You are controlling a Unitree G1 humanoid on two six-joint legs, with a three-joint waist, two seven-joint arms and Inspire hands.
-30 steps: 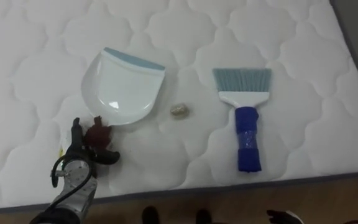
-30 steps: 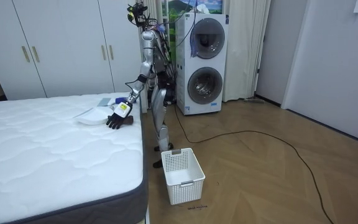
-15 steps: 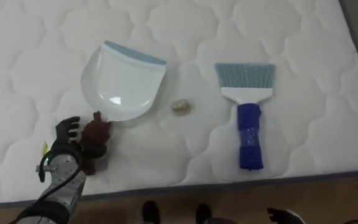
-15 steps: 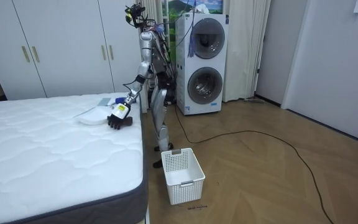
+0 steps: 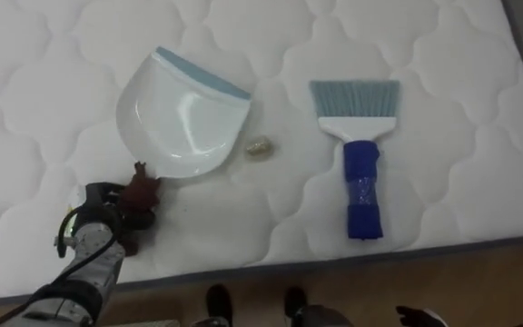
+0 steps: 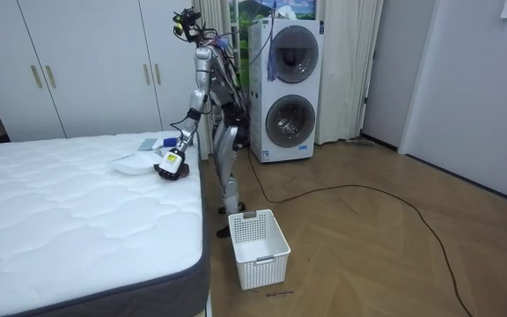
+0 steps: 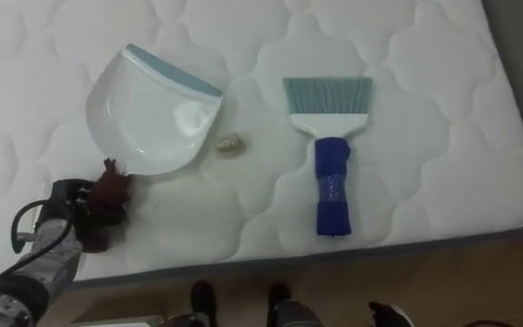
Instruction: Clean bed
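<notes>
**Dustpan in Grip, Scrap Not Yet Swept**

Near left on the white quilted mattress (image 5: pixel 443 54): the left hand (image 5: pixel 98 211), curled round the dark red handle (image 5: pixel 140 193) of the dustpan (image 5: pixel 182 118), gripping it rather than resting beside it. Just beyond and to the right of that grip, the white pan itself, lying flat with its blue-edged lip turned to the far right, presumably to receive debris from that side.

Just beside the pan's right flank, seemingly not touching: a small pale crumpled scrap (image 5: pixel 259 147), loose on the mattress between pan and brush, very likely the thing to be cleared.

Further right, well apart from the scrap: a hand brush (image 5: pixel 360 154), flat, with bristles to the far side and blue handle pointing to the near edge, handy for a pick-up from there. Untouched as yet.

Lowest right, below the bed's edge: a dark shape, probably the right hand (image 5: pixel 416 316). Open.

Judged stage: pan secured, sweeping not begun. Next, probably: taking the brush, then pushing the scrap leftward into the pan while pressing the lip flat against the soft quilting.
</notes>
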